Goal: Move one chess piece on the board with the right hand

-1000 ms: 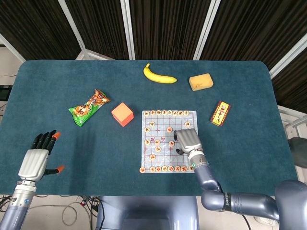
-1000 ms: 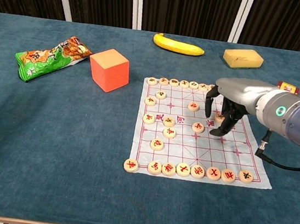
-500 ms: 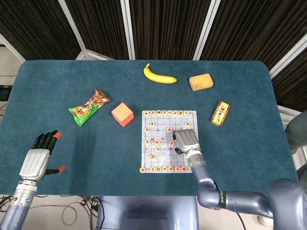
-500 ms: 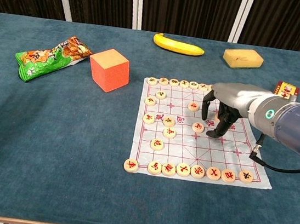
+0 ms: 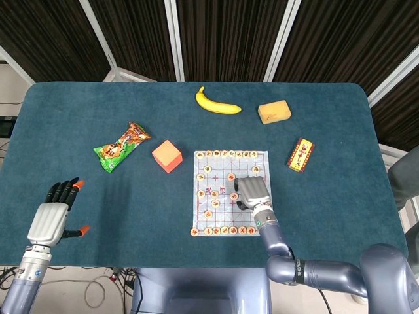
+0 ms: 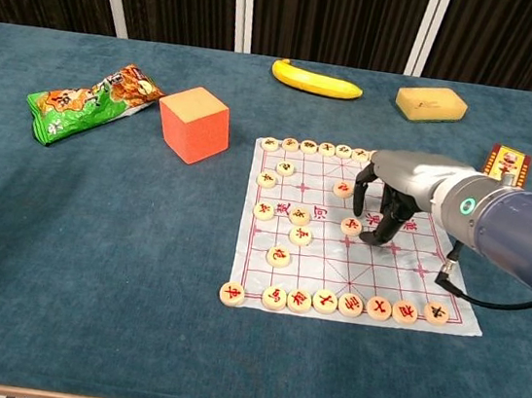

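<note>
The right hand (image 6: 391, 198) is low over the chess board (image 6: 413, 272), above its right half, with the palm facing down and the fingers (image 6: 371, 234) curled downward, the tips touching or almost touching the sheet. Just beside these fingertips, on the side toward the middle of the board, lies one chess piece (image 6: 351, 226); in the chest view it looks to be touching or very near to the fingers, but I cannot tell if the hand holds it or only stands next to it, so I also cannot tell if the hand is closed on anything. A little further from the hand, toward the far edge, another piece (image 6: 343, 189) lies near the thumb side. The row of pieces (image 6: 331, 302) along the near edge of the board is below the hand, well apart from it, and a second row (image 6: 317, 148) lies along the far edge. In the head view the hand (image 5: 253, 192) covers part of the board (image 5: 209, 196). To the right of this hand, off the board, is a small red box (image 6: 504, 161). Beyond the hand are a yellow sponge (image 6: 430, 104) and a banana (image 6: 316, 80). Far to its left are an orange cube (image 6: 193, 124) and a snack bag (image 6: 91, 100). The left hand (image 5: 55, 212) is well apart from everything, at the table (image 5: 340, 196) edge, with fingers spread and holding nothing.
</note>
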Controlling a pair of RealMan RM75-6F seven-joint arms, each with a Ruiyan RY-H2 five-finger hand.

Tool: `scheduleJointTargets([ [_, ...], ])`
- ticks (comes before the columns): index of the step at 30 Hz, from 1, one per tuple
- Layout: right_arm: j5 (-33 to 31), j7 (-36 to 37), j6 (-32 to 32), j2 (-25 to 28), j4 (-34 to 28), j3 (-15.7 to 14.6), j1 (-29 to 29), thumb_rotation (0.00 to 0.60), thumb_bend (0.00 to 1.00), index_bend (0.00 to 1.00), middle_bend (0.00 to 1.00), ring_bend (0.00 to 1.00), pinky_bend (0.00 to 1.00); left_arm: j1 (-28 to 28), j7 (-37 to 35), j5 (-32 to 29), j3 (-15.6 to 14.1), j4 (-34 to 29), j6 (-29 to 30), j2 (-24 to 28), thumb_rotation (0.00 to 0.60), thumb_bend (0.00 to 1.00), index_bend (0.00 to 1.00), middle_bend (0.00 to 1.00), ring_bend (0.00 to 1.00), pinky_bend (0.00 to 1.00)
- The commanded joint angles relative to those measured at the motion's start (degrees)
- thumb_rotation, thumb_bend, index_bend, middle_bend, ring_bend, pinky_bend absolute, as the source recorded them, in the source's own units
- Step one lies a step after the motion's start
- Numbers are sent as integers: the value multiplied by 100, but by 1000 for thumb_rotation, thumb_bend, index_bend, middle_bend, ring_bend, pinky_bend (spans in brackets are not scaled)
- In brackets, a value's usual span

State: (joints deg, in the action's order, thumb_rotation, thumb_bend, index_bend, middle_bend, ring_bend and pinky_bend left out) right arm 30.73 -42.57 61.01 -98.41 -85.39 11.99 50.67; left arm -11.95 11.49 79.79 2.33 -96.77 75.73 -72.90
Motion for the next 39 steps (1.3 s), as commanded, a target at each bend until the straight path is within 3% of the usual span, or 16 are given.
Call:
scheduleJointTargets([
  [1, 26, 17, 7, -34, 35, -2, 0, 600, 385, 445, 1000, 1000, 1000, -2, 0, -9, -2, -1, -6, 1, 600, 0, 0, 0, 0, 0],
  [5, 41, 42, 23, -97, 94, 23, 9, 600, 385, 448, 1000, 1000, 1000, -6, -4, -18, -1, -4, -9, 2, 600, 0, 0, 0, 0, 0],
  [9, 36, 44, 27, -143, 122, 24, 10, 600, 389, 448, 1000, 1000, 897, -9, -2, -26, -2, -6, -11, 1, 600, 0, 0, 0, 0, 0],
  [39, 122, 25, 95, -381, 309, 111, 21, 600, 410, 525, 1000, 1000, 896, -21, -42, -57, -9, -28, -19, 4, 600, 0, 0, 0, 0, 0],
])
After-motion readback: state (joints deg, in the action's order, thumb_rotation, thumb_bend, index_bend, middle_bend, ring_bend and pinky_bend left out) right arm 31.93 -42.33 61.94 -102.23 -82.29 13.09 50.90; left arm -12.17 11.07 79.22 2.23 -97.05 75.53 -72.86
